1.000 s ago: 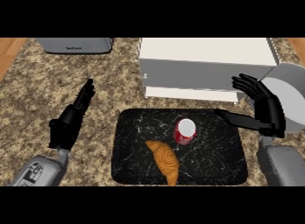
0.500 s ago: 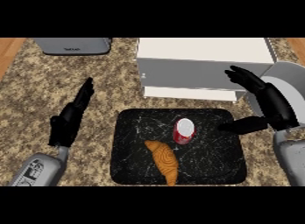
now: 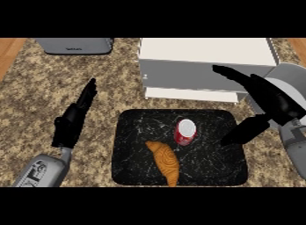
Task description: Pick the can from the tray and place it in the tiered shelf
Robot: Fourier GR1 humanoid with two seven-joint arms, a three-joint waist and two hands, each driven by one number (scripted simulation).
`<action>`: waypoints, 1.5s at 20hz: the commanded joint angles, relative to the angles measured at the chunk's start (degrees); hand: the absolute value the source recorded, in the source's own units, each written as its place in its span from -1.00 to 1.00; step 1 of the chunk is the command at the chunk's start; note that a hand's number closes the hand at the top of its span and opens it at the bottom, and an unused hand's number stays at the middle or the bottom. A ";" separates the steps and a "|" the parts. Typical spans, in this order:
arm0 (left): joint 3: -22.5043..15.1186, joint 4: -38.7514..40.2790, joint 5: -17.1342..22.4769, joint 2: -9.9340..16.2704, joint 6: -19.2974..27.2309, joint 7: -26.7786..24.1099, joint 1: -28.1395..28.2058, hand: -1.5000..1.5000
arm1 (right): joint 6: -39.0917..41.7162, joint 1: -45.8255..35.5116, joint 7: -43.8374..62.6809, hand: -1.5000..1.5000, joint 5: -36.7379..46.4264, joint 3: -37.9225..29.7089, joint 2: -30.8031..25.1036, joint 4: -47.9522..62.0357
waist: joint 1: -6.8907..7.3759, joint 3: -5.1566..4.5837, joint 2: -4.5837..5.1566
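Hovering my right hand [image 3: 272,103] over the tray's [image 3: 132,162] right edge, fingers straight, thumb hanging down toward the tray; grasping nothing. Released state.

Can [image 3: 186,132]: upright on the tray, to the left of my thumb and apart from it, no contact yet. Red body, pale top facing up. Croissant [image 3: 165,161] lies just beside the can, nearer to me and slightly left; their ends look almost touching, can't tell for sure.

Handling est. (judgement): thin metal cyl., light, rigid enough but smooth wall, so prob. slippery and tippy if nudged at the top. Best hold is approx. mid-body, thumb one side, fingers opposite, wrapping from the right. Avoid the rim: poor purchase. Avoid coming in from the near side, croissant is in the way and is soft, would drag.

Tiered shelf [image 3: 204,66]: beyond the tray, ahead and left of my right hand. Lower tier opening faces me; keep can upright for the transfer.

Left hand [image 3: 74,121]: resting open, fingers straight, over the worktop [image 3: 26,101] left of the tray. Not involved.
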 commanded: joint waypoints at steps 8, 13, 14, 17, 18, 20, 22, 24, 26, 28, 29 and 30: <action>2.56 -1.78 -3.18 -1.76 -1.66 1.72 0.91 0.00 | 8.23 -2.71 22.58 -1.00 5.35 5.97 5.45 -12.14 | 0.16 0.07 0.19; 5.13 2.90 -4.38 -4.06 -4.79 -1.23 -0.56 0.00 | 9.62 1.80 26.47 -1.00 8.38 6.61 8.93 -20.19 | -0.09 0.07 0.24; 5.64 1.31 -3.92 -3.40 -5.37 0.22 -0.22 0.00 | 8.58 2.02 20.92 -1.00 12.75 8.63 9.26 -13.87 | 0.11 0.08 0.28; 8.21 5.03 -4.42 -3.33 -7.04 -3.64 0.04 0.00 | 8.65 2.36 22.67 -1.00 14.87 9.47 11.76 -16.69 | 0.00 0.07 0.30; 5.91 -4.27 -4.53 -3.37 -6.04 3.93 1.14 0.00 | 9.36 -1.89 27.35 -1.00 15.07 8.72 13.12 -15.49 | 0.30 0.07 0.20; 6.26 -3.42 -6.30 -4.83 -5.72 2.49 2.59 0.00 | 8.87 -0.37 25.67 -1.00 17.35 8.60 15.09 -14.55 | 0.22 0.08 0.24; 7.46 -2.45 -7.17 -5.27 -6.25 1.52 3.12 0.00 | 9.05 3.14 22.13 -1.00 19.00 7.71 14.63 -15.19 | 0.13 0.08 0.26; 6.88 -2.55 -8.28 -7.11 -6.48 2.25 2.20 0.00 | 11.45 0.47 21.50 -1.00 18.32 5.83 15.89 -12.58 | 0.14 0.08 0.27; 8.27 1.18 -8.76 -8.13 -6.14 0.01 1.62 0.00 | 10.94 4.51 21.22 -1.00 19.69 6.06 15.28 -15.62 | -0.01 0.08 0.27; 9.53 -5.54 -8.36 -5.84 -8.05 4.80 2.51 0.00 | 12.43 5.00 23.25 -1.00 19.56 6.59 17.08 -17.57 | 0.10 0.08 0.22; 9.09 -3.16 -9.40 -7.29 -7.43 4.30 0.74 0.00 | 9.71 1.53 21.88 -1.00 22.43 7.39 19.92 -11.01 | 0.18 0.08 0.28; 10.30 -1.35 -8.09 -6.75 -9.64 0.78 3.07 0.00 | 10.40 5.96 19.90 -1.00 22.82 7.32 17.88 -13.99 | 0.07 0.08 0.27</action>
